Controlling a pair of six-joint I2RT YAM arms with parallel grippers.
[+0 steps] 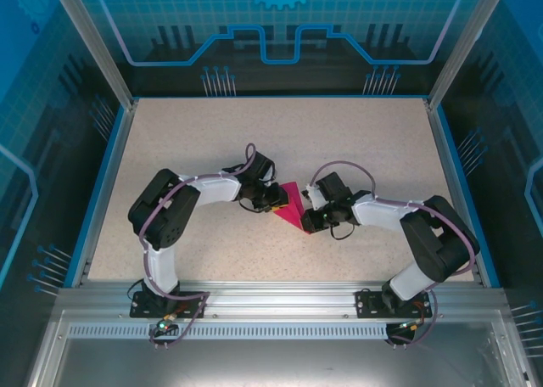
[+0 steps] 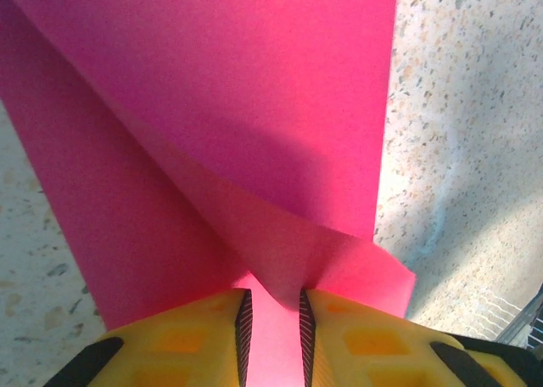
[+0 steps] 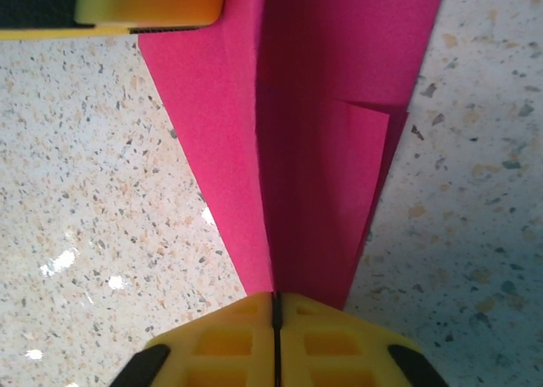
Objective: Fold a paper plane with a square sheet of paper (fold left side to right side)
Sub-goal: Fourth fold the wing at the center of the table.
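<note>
Folding is judged partway: the pink paper (image 1: 292, 209), at table centre, shows a centre crease and folded flaps but no finished dart. It lies between the claws. The left gripper (image 2: 274, 332), jaws narrowly parted, sits over a raised fold on its left side, and the right gripper (image 3: 277, 323), pressed together, pinches the crease on its right.

thin folded paper sheet (image 1: 293, 210): plain magenta-pink, unmarked, frame centre
flat stone-look tabletop (image 1: 356, 141): beige, fine dark speckle
left gripper's moulded plastic fingers (image 2: 178, 344): yellow, black ribbed pads
table's edge strip (image 1: 271, 98): blue
</note>
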